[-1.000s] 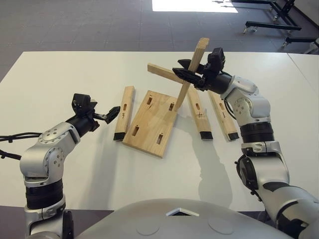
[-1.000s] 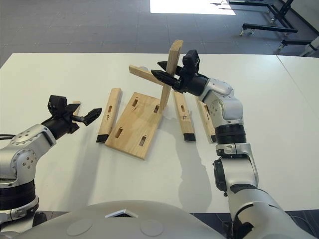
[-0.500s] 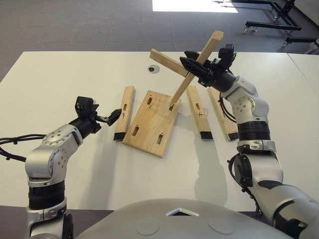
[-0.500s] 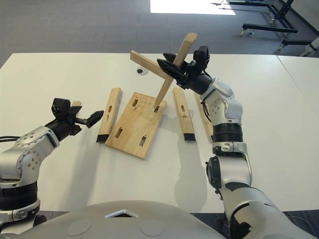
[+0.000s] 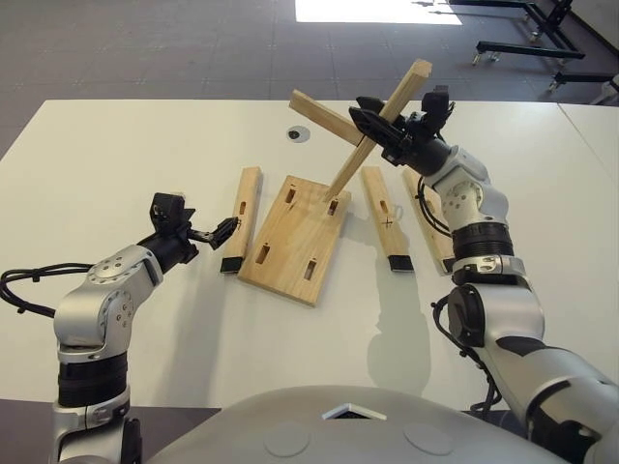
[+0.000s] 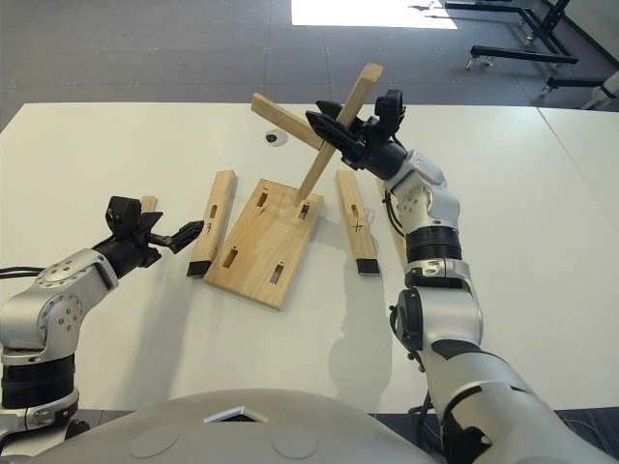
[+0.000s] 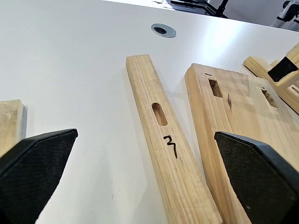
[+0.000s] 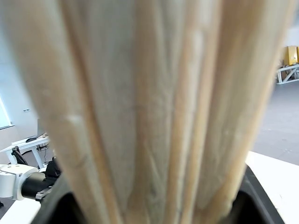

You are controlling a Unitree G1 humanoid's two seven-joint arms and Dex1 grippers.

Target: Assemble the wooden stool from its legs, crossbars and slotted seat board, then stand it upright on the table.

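The slotted seat board (image 5: 290, 242) lies flat mid-table. My right gripper (image 5: 385, 133) is shut on a wooden leg (image 5: 377, 130) with a crossbar (image 5: 324, 116) stuck through it. The leg is tilted, and its lower end touches the board near a far slot (image 5: 333, 205). Close up, the leg (image 8: 149, 112) sits between the pads. My left gripper (image 5: 224, 230) is open just above the table, its fingers (image 7: 37, 163) pointing at the leg marked 3 (image 7: 166, 149) lying left of the board. Two more legs (image 5: 385, 220) (image 5: 432, 224) lie right of the board.
A short wood piece (image 6: 147, 203) lies beside my left gripper. A round metal grommet (image 5: 298, 134) is set in the white table (image 5: 145, 145) behind the board. Dark floor and wheeled frames (image 5: 522, 43) lie beyond the far edge.
The right gripper tilted the leg over, its top swinging right and its lower end settling at the board's far slot. The left gripper crept down toward the table.
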